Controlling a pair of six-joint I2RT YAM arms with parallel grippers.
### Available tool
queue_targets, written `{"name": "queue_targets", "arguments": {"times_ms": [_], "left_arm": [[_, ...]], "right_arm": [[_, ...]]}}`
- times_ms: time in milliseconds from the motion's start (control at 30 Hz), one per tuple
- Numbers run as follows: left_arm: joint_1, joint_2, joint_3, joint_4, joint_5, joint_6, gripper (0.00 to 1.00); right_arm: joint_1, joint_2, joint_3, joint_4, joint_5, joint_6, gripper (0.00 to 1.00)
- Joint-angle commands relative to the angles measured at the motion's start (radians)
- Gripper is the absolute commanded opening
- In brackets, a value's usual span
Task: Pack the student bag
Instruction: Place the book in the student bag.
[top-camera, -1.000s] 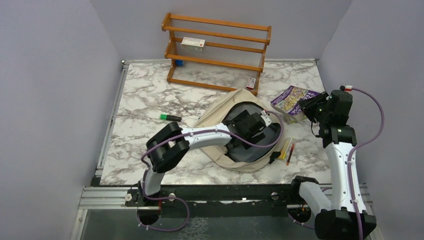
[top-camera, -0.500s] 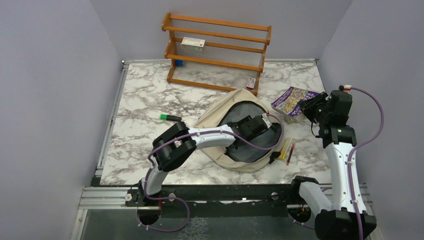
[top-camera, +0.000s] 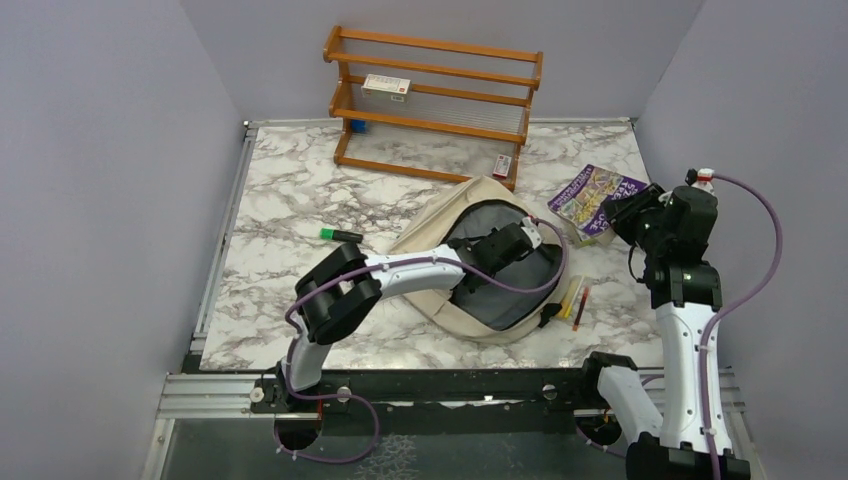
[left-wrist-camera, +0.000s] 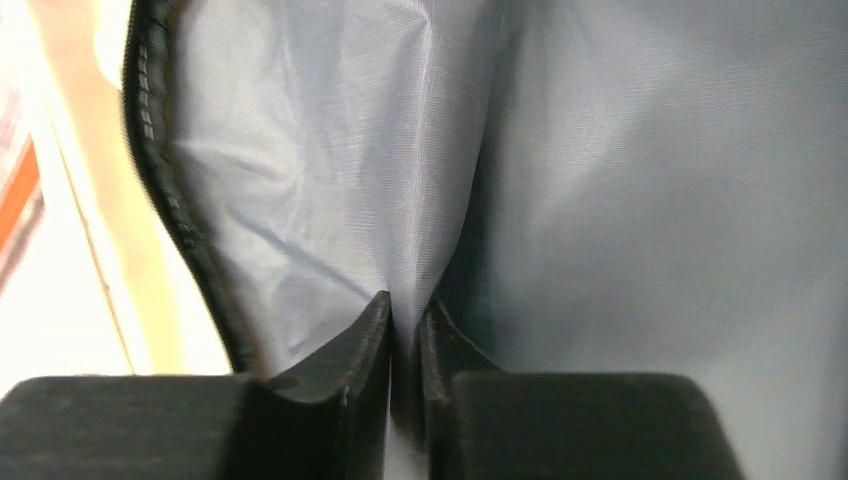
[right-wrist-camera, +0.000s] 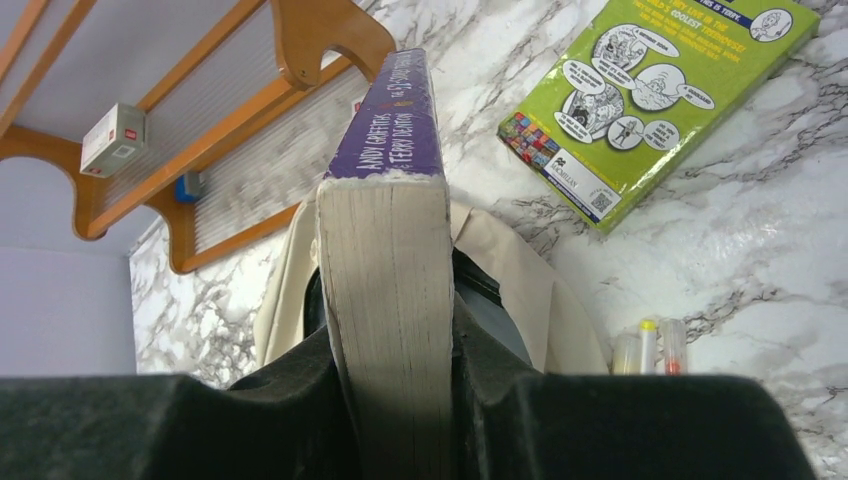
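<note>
Our left arm reaches low from its base, elbow bent, forearm running rightward, with the left gripper (left-wrist-camera: 408, 310) inside the open mouth of the beige fabric backpack (top-camera: 430, 237). The backpack lies mid-table on the marble tabletop (top-camera: 290, 200), just in front of the wooden rack (top-camera: 436, 105). The gripper's fingers are pressed nearly together, pinching a fold of grey lining (left-wrist-camera: 330, 150). Our right arm stands upright by the right wall, the right gripper (right-wrist-camera: 390, 340) clamping a purple-spined paperback book (right-wrist-camera: 385, 250) on edge. Yellow and red pens (top-camera: 575, 298) lie just beside the backpack's right rim, and open marble spreads to its left.

Lavender walls (top-camera: 100, 150) enclose marble tabletop (top-camera: 290, 200); wooden rack (top-camera: 435, 45) at far edge
</note>
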Motion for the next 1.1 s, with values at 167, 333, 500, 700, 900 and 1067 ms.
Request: {"name": "queue_targets", "arguments": {"times_ms": [167,333,500,700,900,1067], "left_arm": [[0.107,-0.126,0.086,0.006,0.195,-0.102,0.0],[0.147,-0.149,0.106,-0.001,0.28,-0.096,0.0],[0.188,-0.179,0.091,0.013,0.322,-0.102,0.0],[0.202,-0.23,0.01,0.084,0.277,-0.148,0.0],[0.201,-0.278,-0.057,0.163,0.224,-0.199,0.0],[0.2,-0.292,-0.074,0.186,0.24,-0.217,0.0]], "right_arm": [[-0.003,-0.048,0.048,-0.031,-0.085,-0.022,0.01],[-0.003,-0.072,-0.004,-0.01,-0.259,0.081,0.01],[0.002,-0.071,0.005,-0.056,-0.289,0.141,0.01],[0.012,-0.068,-0.068,-0.046,-0.357,0.178,0.01],[0.073,-0.052,-0.137,-0.074,-0.376,0.177,0.01],[0.102,-0.037,-0.235,0.005,-0.418,0.207,0.01]]}}
